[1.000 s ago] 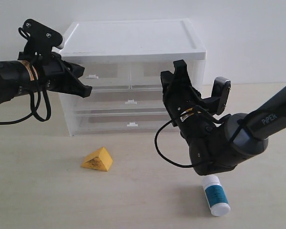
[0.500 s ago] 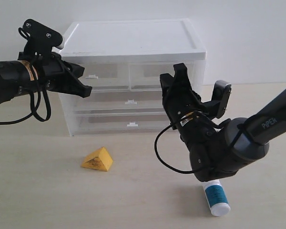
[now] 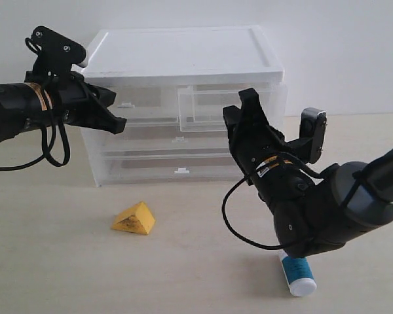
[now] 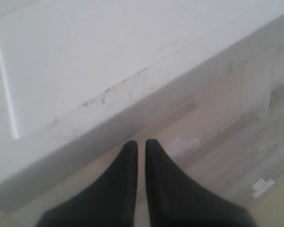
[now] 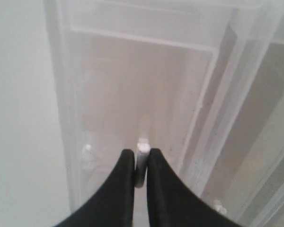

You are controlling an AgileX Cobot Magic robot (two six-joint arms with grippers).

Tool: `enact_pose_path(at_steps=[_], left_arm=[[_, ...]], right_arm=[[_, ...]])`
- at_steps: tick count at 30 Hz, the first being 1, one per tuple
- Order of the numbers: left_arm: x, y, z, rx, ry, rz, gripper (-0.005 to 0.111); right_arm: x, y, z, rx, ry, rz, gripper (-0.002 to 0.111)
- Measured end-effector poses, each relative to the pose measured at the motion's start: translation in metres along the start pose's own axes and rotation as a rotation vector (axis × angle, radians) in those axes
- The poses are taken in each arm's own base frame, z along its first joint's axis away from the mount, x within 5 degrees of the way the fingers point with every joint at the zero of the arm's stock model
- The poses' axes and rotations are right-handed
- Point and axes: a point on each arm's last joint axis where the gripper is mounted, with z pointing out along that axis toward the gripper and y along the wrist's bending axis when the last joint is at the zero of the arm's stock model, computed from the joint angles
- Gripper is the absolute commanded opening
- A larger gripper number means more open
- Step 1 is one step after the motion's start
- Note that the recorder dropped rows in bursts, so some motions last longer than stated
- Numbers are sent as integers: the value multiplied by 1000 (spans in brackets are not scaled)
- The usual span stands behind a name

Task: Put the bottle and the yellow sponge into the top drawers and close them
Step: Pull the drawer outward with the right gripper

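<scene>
The white plastic cabinet stands at the back. Its top right drawer is slid partway out, and my right gripper is shut on that drawer's little white handle, which shows between the fingers. The top left drawer is closed. My left gripper hovers shut and holding nothing just in front of its handle. On the table lie the yellow sponge, left of centre, and the bottle, partly hidden by the right arm.
Two full-width drawers below are closed, each with a small handle. The right arm's bulky wrist is held well above the table, hiding part of the bottle from view. A plain white wall stands behind the cabinet.
My right gripper has drawn back toward the camera with the handle, and the top right drawer has slid out of the cabinet. The left arm, sponge and bottle have not moved.
</scene>
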Motion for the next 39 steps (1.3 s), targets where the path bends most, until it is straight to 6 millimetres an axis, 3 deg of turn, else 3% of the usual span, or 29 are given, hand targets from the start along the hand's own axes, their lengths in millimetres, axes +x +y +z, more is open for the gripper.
enact_pose_path(at_steps=[14,30,39], left_arm=[[0,0,0,0,2,0,4],[0,0,0,0,2,0,4],[0,0,0,0,4,0,4]], right_arm=[[-5,-4,-26,26,31,-40,0],[4,-4,-33,27,40,-18,0],[5,8,-40,38,48,-52,0]])
